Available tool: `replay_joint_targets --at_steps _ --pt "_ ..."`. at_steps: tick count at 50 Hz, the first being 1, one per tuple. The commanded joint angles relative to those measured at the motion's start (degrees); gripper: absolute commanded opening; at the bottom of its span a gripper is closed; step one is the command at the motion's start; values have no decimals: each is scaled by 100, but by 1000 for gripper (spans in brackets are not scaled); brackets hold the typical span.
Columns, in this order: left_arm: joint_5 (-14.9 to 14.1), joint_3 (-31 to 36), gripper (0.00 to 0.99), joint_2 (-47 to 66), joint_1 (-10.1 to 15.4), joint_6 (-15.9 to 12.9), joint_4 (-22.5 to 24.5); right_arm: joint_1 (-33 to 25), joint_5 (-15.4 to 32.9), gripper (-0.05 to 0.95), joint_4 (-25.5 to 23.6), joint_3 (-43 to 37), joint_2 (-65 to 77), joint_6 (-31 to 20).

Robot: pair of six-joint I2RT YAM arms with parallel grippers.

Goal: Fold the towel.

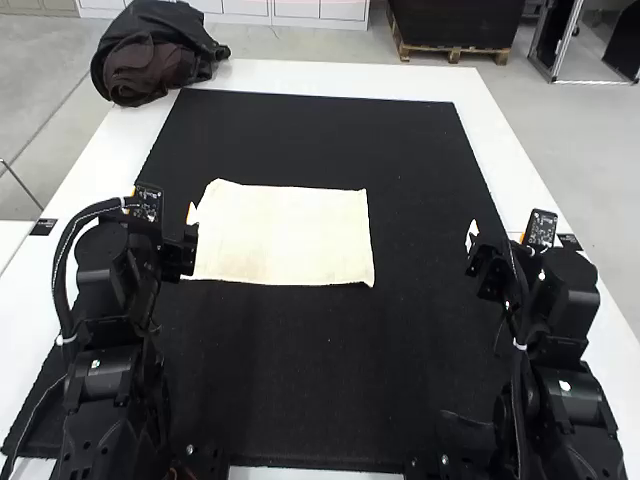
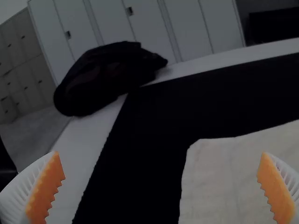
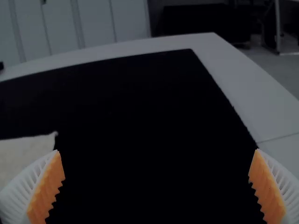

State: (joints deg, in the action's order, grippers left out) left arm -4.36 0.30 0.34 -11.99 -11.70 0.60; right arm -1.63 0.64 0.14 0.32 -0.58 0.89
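The cream towel [image 1: 285, 235] lies spread roughly as a rectangle on the black mat, left of centre. My left gripper [image 1: 192, 228] is by the towel's left edge, and my right gripper [image 1: 471, 240] is over the mat, well to the right of the towel. In the left wrist view, the left gripper [image 2: 161, 186] stands open, with part of the towel [image 2: 238, 172] beyond its fingers. The right wrist view has the right gripper [image 3: 156, 186] open with nothing between its pads, and a corner of the towel [image 3: 23, 151] near one finger.
A black mat [image 1: 330, 130] covers most of the white table [image 1: 350, 80]. A dark bundled garment or bag [image 1: 155, 55] rests on the far left corner of the table. White table borders run along both sides of the mat.
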Motion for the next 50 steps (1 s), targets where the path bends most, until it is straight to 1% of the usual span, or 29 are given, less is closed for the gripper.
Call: replay_joint_targets --at_steps 1,15,18,21,30,33,34,36,37,38,41,42,45,48,49,50 --pt "-65 -21 969 -60 12 37 19 -39 -91 911 -14 -32 49 61" --pt "-65 -21 969 -60 12 45 19 -39 -91 911 -14 -32 49 61" --pt "-109 -30 969 -60 12 45 10 -39 -91 911 -14 -32 49 61" --pt "-232 -30 969 -60 12 45 -16 -39 -91 911 -14 -32 49 61" --pt "-232 -21 969 -51 12 45 -16 -39 -135 911 3 -32 49 105" --pt "-232 -30 969 -60 12 45 -16 -39 -117 911 39 -23 49 -9" --pt "-232 -30 969 -60 4 98 -16 -48 -91 911 39 -23 49 -89" --pt "-232 -30 969 -60 -5 415 45 -74 -82 911 118 -32 49 -458" --pt "-232 -30 967 -60 -14 520 89 -83 -82 911 232 -32 49 -677" --pt "-232 -30 964 -51 -14 520 177 -83 -82 911 346 -32 49 -1082" --pt "-223 -30 961 -60 -23 476 415 -74 -73 911 592 -32 49 -1934" --pt "-188 -21 959 -51 -23 467 546 -74 -73 910 768 -32 49 -2286" --pt "5 -21 959 -60 -23 441 863 -39 -100 908 970 -32 49 -2989" --pt "234 -21 962 -51 -32 344 1214 -39 -135 908 1067 -23 49 -3358" --pt "260 -21 962 -60 -23 344 1346 -39 -135 908 1155 -32 49 -3411" --pt "278 -12 962 -60 -23 344 1478 -48 -126 908 1383 -32 49 -3358"
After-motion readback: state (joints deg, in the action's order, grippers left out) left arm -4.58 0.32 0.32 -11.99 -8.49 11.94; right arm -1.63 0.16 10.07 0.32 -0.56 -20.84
